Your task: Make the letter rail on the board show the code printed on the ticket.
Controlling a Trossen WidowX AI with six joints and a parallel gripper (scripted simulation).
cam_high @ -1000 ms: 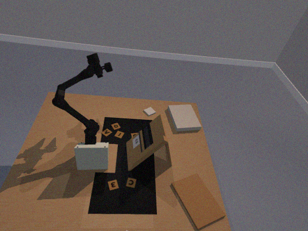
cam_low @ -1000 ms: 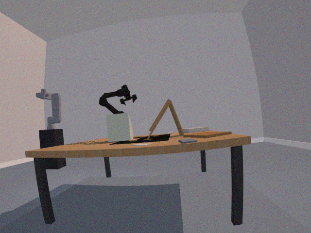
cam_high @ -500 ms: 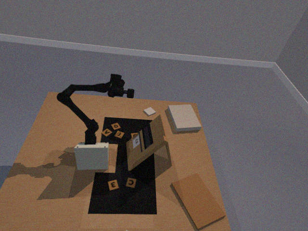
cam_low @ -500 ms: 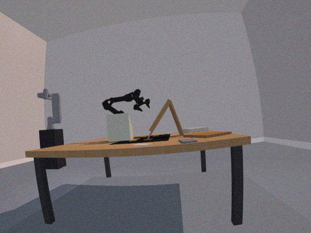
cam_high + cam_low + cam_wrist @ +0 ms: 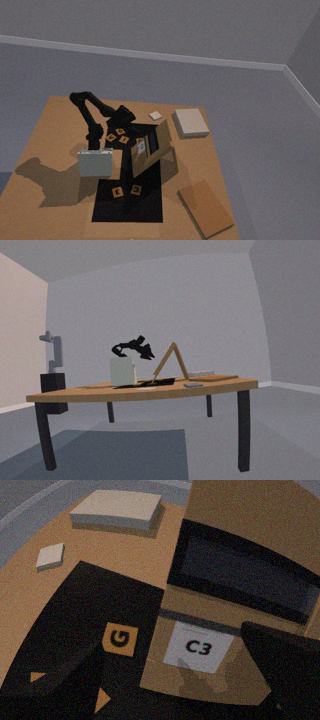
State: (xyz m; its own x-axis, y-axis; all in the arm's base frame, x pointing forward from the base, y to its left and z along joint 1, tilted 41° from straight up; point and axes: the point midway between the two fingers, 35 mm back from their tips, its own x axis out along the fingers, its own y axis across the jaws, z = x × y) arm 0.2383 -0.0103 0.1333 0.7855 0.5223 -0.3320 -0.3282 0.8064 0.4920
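Note:
The tilted wooden board (image 5: 136, 165) (image 5: 164, 358) (image 5: 250, 510) carries a dark channel (image 5: 153, 143) (image 5: 240, 575), apparently the rail, with no tile visible in it. Below it, the ticket (image 5: 141, 147) (image 5: 198, 655) reads "C3" in the wrist view, partly shadowed. Tile G (image 5: 120, 639) lies left of the board. Tiles V (image 5: 111, 137), O or Q (image 5: 120, 131) and J (image 5: 124, 139) lie near the arm; tile E or 3 (image 5: 117, 192) and tile C (image 5: 136, 189) lie in front. My gripper (image 5: 152, 358) (image 5: 175, 639) is open and empty, above the mat and facing the board.
A black mat (image 5: 103, 211) (image 5: 85, 587) lies under the tiles. A white box (image 5: 191, 121) (image 5: 117, 507) and small white block (image 5: 155, 115) (image 5: 50, 556) are at the back. An orange-brown slab (image 5: 206, 206) lies front right. A pale box (image 5: 95, 164) (image 5: 121, 371) stands at the arm's base.

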